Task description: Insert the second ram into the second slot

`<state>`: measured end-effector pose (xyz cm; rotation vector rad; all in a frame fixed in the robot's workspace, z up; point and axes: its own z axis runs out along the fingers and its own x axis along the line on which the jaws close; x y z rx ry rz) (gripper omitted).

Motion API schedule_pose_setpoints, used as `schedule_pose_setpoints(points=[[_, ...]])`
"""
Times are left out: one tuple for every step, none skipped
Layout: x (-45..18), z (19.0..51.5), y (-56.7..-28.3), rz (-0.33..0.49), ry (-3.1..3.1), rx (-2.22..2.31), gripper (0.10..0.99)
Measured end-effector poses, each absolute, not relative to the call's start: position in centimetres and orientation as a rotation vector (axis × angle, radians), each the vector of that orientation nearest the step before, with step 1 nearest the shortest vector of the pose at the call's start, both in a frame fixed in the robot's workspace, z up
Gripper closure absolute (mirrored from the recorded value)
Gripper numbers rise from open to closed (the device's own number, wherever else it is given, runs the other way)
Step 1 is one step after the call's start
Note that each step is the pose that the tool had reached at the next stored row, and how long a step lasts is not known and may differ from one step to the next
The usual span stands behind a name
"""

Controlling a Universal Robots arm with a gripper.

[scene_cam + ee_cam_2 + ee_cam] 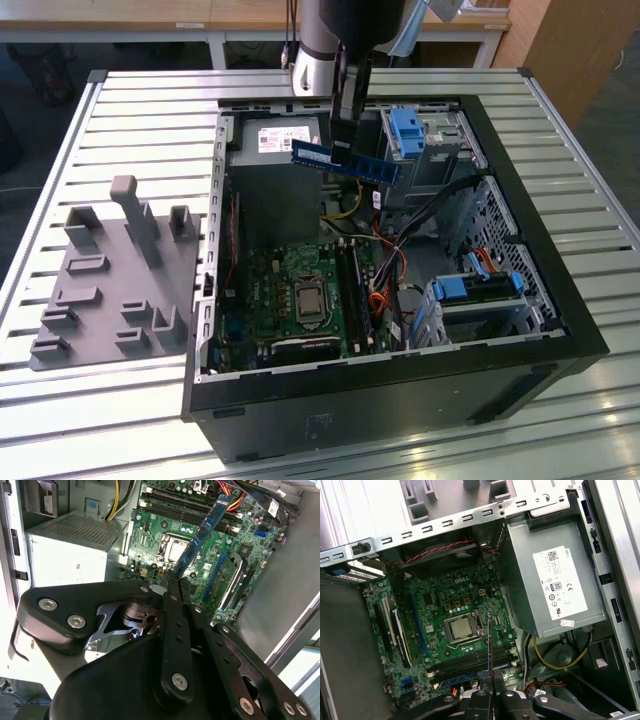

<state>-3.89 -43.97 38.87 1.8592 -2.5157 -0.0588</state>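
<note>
**Second ram held in the air above the open case**

The second ram (343, 161) is clamped between the fingers of the gripper (345, 130). The jaws stand narrow, pressed on the two flat faces of the thin blue stick. It hangs just below the fingertips, level along its length, and touches nothing else. This grip seems chosen to leave the lower edge free, so that this edge can meet a slot.

In the second wrist view the stick (202, 530) reaches out from the gripper (172, 577) over the green motherboard (215, 555). In the first wrist view it is seen edge-on, as a thin dark line (490, 640) — so the stick looks straight in the grip, not twisted.

Beneath the gripper, well apart from the stick, lie the long memory slots (475, 662) next to the processor socket (461, 628). A stick already sits in one of them. The insertion is not yet done.

Further out from the gripper are the grey power supply (275, 150) and the black case wall (560, 300) — and, outside the case, a grey holder plate (110, 270).
</note>
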Motion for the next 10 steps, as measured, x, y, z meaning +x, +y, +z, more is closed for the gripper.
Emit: schedule_pose_setpoints(points=[[-3.89, 38.87, -43.97, -0.059, -2.519, 1.854, 0.957], [-3.89, 38.87, -43.97, -0.059, -2.523, 1.849, 0.957], [-3.89, 38.87, -43.97, -0.059, -2.527, 1.844, 0.957], [-3.89, 38.87, -43.97, -0.059, -2.531, 1.839, 0.957], [-3.89, 38.87, -43.97, -0.059, -2.535, 1.833, 0.957], [-3.89, 38.87, -43.97, -0.059, -2.540, 1.827, 0.957], [-3.89, 38.87, -43.97, -0.059, -2.545, 1.820, 0.957], [-3.89, 38.87, -43.97, -0.059, -2.550, 1.813, 0.957], [-3.89, 38.87, -43.97, -0.059, -2.556, 1.805, 0.957], [-3.89, 38.87, -43.97, -0.059, -2.561, 1.797, 0.957]])
